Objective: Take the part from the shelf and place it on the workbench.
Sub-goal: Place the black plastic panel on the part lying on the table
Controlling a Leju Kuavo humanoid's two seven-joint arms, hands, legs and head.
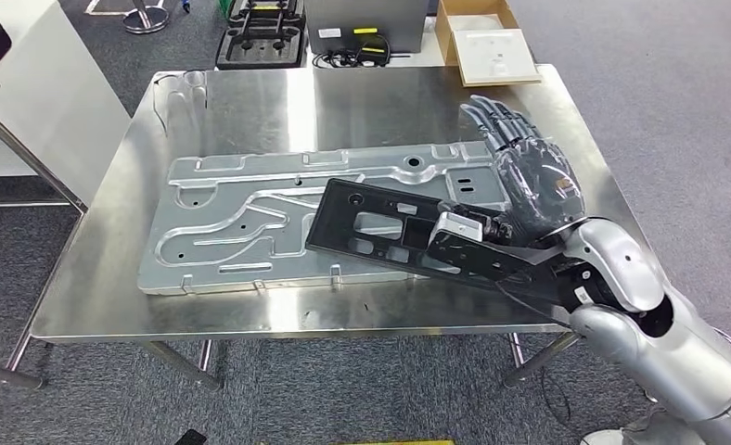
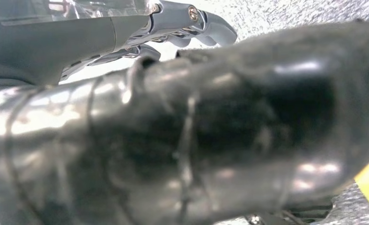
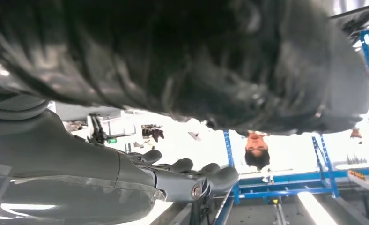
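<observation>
Workbench point(image 1: 250, 102): steel top, landmark.
Silver panel point(image 1: 250, 222): flat on workbench, centre.
Black part point(image 1: 380, 227): lying across the panel's right half, its near end overhanging the panel's edge, still above the workbench.
Right hand point(image 1: 529, 176): fingers spread, holding nothing, just beside the part.
Left hand point(image 2: 126, 33): grasp cannot be judged.

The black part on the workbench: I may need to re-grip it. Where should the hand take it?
Probably the black part's near right end, coming from the robot's side: that end overhangs the silver plate toward the right hand, whereas the far end lies flat on it.
</observation>
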